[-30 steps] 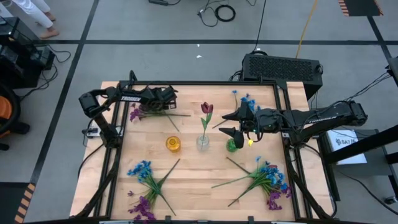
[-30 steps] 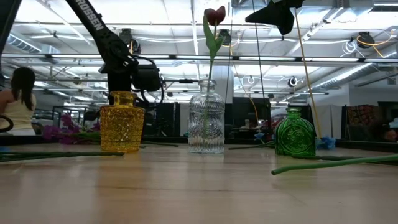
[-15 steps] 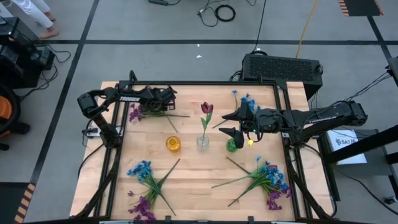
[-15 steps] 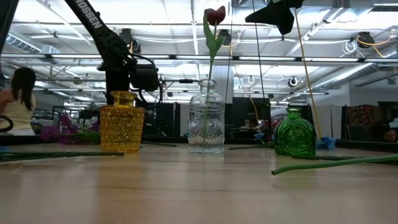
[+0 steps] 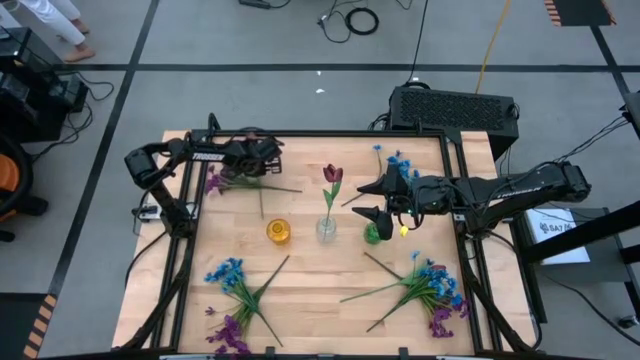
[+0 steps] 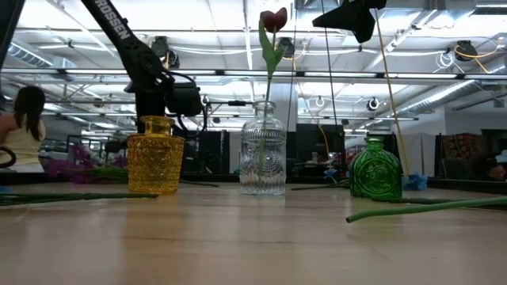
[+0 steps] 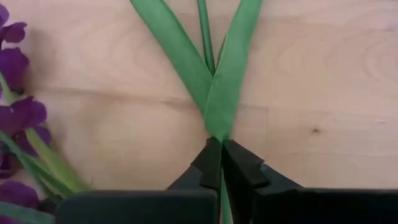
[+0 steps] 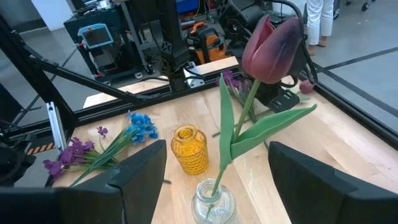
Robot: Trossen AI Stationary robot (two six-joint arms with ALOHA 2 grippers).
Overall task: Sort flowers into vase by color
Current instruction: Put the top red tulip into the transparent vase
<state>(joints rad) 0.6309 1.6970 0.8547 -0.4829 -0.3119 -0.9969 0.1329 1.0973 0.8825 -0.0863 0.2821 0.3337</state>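
Note:
My left gripper (image 5: 258,160) is at the far left of the table beside a purple sprig (image 5: 225,181), shut on a green stem with two long leaves (image 7: 214,81). That stem (image 5: 262,203) points toward the near edge, and its pink-red blossom shows beside the gripper. My right gripper (image 5: 372,199) hovers open above the gap between the clear vase (image 5: 326,229) and the green vase (image 5: 373,234). It is empty in the right wrist view (image 8: 217,180). A dark red tulip (image 8: 270,46) stands in the clear vase. The yellow vase (image 5: 278,231) is empty. My left gripper pinches the green stem between its two fingertips (image 7: 210,163), just where the two long leaves fork (image 7: 216,127). The fingers come from above, pointing down. The stem and leaves run on over the wood. I cannot tell whether they lie on the table or hang just clear of it.
Mixed blue and purple sprigs lie near the left corner (image 5: 232,295) and the right corner (image 5: 428,290) of the near edge. Blue blossoms (image 5: 393,160) show at the far side behind my right arm. The green vase is empty. A person (image 6: 24,131) sits beyond the table.
My left gripper has closed from part open and now pinches the stem. The stem's free end has swung from pointing near-right to pointing straight at the near edge.

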